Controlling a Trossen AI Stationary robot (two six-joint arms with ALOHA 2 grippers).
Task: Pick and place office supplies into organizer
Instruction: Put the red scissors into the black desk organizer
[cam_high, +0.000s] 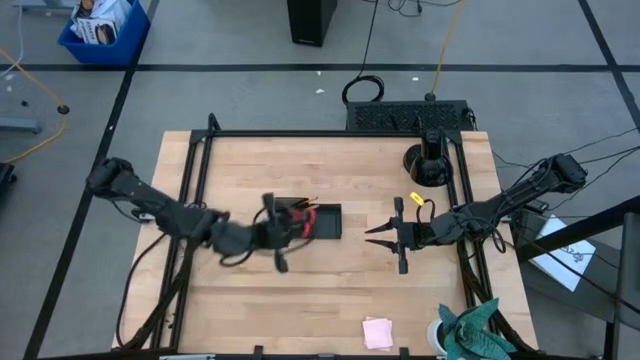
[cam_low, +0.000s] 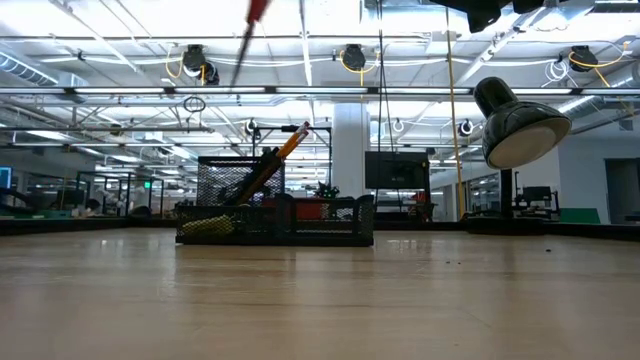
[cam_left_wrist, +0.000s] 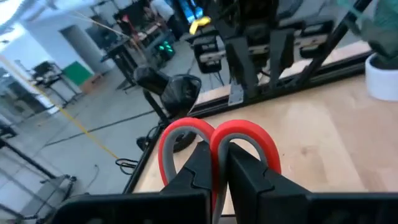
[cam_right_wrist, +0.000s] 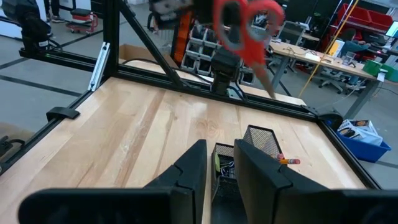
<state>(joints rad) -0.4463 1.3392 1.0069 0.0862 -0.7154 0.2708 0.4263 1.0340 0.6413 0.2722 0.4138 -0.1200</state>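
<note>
My left gripper (cam_high: 285, 233) hangs above the table at the left end of the organizer (cam_high: 322, 222), shut on the red-handled scissors (cam_left_wrist: 214, 146). The right wrist view shows the scissors (cam_right_wrist: 247, 28) in the air, with the blades slanting down. The organizer (cam_low: 275, 218) is a black mesh tray standing on the table, and an orange pencil (cam_low: 285, 148) leans up out of it. My right gripper (cam_high: 385, 236) hovers right of the organizer, open, with nothing between its fingers (cam_right_wrist: 193, 171). A pink sticky-note pad (cam_high: 377, 332) lies near the front edge. A tiny yellow piece (cam_high: 416, 198) lies by the right arm. My left gripper pinches the scissors between its two fingers (cam_left_wrist: 199, 171) where the two red handle loops meet (cam_left_wrist: 214, 140). The loops stick out past the fingertips. The scissors are lifted clear of the table, and the blades (cam_right_wrist: 268, 78) slant down below the handles.
A round black stand base (cam_high: 428, 165) sits at the back right, and its lamp head (cam_low: 518, 125) shows in the low view. A teal plant in a white pot (cam_high: 472, 330) stands at the front right corner. A black frame rail (cam_high: 300, 132) runs around the table.
</note>
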